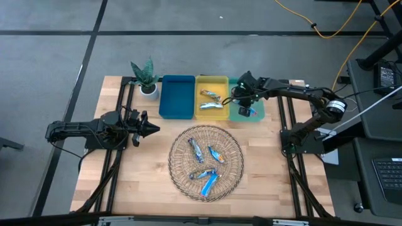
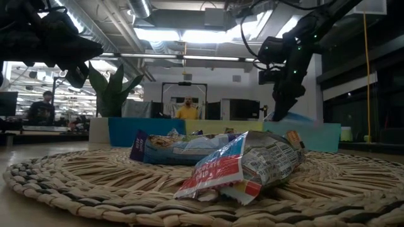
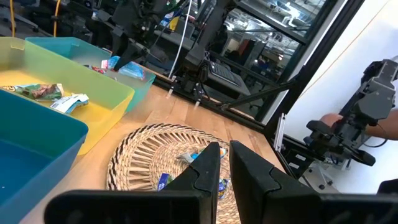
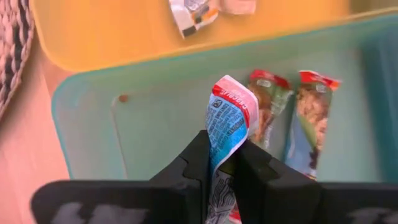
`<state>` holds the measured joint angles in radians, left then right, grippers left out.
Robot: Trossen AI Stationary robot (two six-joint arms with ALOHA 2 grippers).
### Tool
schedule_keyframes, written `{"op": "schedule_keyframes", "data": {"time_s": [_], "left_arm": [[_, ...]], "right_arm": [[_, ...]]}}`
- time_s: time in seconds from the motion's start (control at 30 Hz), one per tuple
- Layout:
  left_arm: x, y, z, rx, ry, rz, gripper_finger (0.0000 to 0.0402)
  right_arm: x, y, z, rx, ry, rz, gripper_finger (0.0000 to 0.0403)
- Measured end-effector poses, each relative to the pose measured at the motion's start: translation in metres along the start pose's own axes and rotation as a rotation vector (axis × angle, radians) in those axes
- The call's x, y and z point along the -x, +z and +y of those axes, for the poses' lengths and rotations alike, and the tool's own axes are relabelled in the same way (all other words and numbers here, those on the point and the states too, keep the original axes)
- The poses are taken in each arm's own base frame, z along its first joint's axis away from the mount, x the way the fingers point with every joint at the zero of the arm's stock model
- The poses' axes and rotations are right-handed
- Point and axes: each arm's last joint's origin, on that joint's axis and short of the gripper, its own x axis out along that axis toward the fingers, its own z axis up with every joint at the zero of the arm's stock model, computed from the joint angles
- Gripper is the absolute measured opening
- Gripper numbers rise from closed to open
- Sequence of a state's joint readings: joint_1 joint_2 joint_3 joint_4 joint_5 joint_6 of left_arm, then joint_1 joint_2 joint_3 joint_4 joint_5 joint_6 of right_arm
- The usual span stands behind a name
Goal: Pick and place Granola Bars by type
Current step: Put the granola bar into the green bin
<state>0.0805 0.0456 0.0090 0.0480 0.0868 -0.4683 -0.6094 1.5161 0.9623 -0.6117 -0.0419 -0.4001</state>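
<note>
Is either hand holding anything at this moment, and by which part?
The right hand pinches a blue-wrapped granola bar by one end, over the green tray. The left hand holds nothing.

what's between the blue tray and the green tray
The yellow tray sits between the blue tray and the green tray, holding two bars. The high view shows this.

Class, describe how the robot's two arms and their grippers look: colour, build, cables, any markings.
Both arms are black, jointed, with dark cables alongside. The left gripper has two dark wedge-shaped fingers; the right gripper looks alike. The right arm carries a round silver-faced joint near its elbow and small lights in the low view.
</note>
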Motion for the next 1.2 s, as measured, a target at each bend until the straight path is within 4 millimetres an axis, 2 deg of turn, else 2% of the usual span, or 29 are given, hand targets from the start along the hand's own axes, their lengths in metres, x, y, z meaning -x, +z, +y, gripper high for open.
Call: {"op": "schedule_keyframes", "data": {"time_s": [0.6, 0.87, 1.2], "left_arm": [[0.0, 0.0, 0.0, 0.0, 0.0, 0.0, 0.0031], [0.0, 0.0, 0.0, 0.0, 0.0, 0.0, 0.0031], [0.0, 0.0, 0.0, 0.0, 0.0, 0.001, 0.0031]], "right_arm": [[-0.051, -0.002, 0.001, 0.015, 0.106, 0.097, 0.0056], [-0.054, -0.003, 0.001, 0.01, 0.106, 0.101, 0.0064], [-0.054, -0.003, 0.001, -0.016, 0.106, 0.104, 0.0116]]}}
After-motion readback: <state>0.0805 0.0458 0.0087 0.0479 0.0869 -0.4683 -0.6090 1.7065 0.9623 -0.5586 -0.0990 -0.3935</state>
